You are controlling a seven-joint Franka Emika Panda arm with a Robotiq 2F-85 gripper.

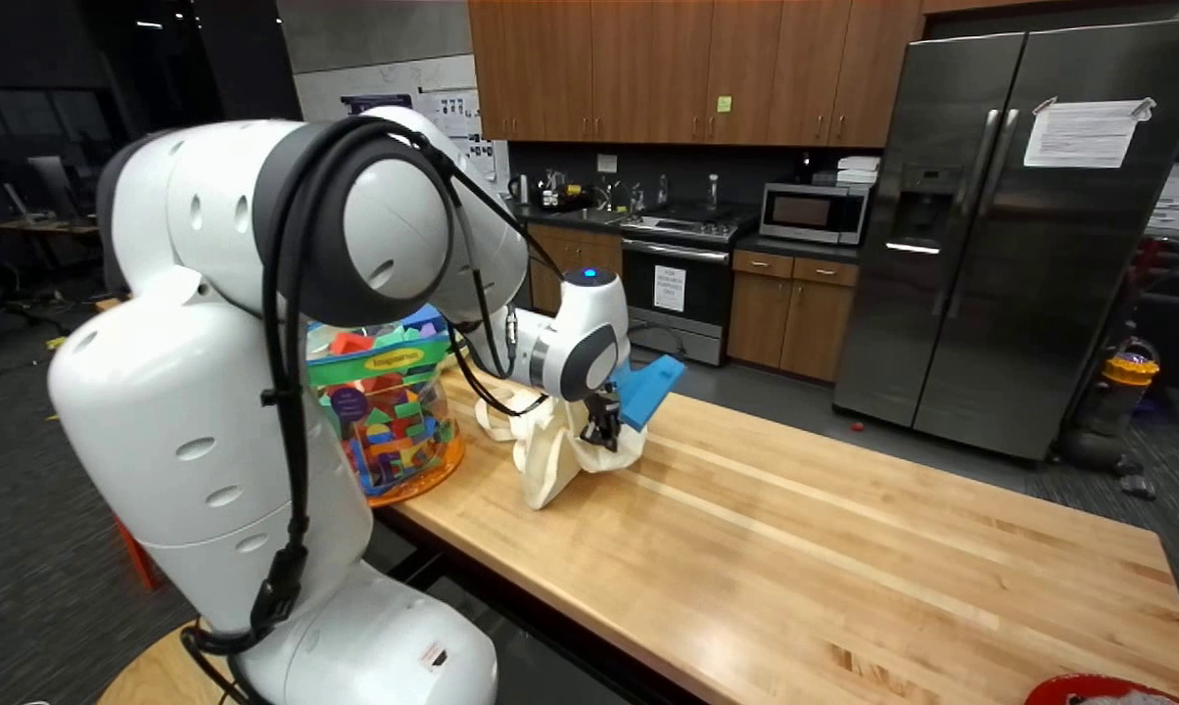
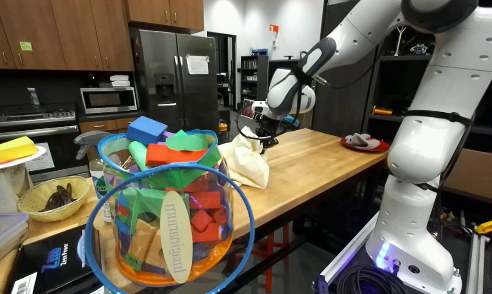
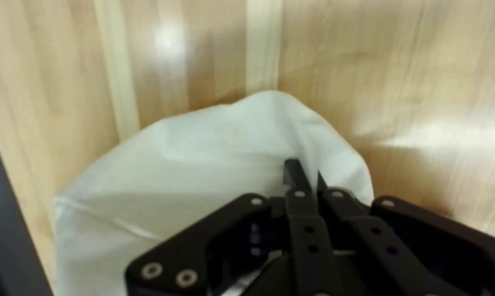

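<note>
there, the gripper (image 3: 309,174) was clamped on what seemed, through blur, a fold of cloth bag (image 1: 550,460) nearer the kitchen-side edge of the surface (image 1: 795,519); it looked light, limp, best pinched where bunched!

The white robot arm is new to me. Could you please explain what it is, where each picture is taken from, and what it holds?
It is a jointed Panda arm, ending in a two-fingered end effector. Two pictures come from cameras outside the robot; the close one is from a camera on its wrist. There, the end effector pinches a fold of a cream cloth bag on the wooden tabletop. A clear Imaginarium bag of toy blocks stands at the edge, and a gray cloth lies on a red plate.
</note>
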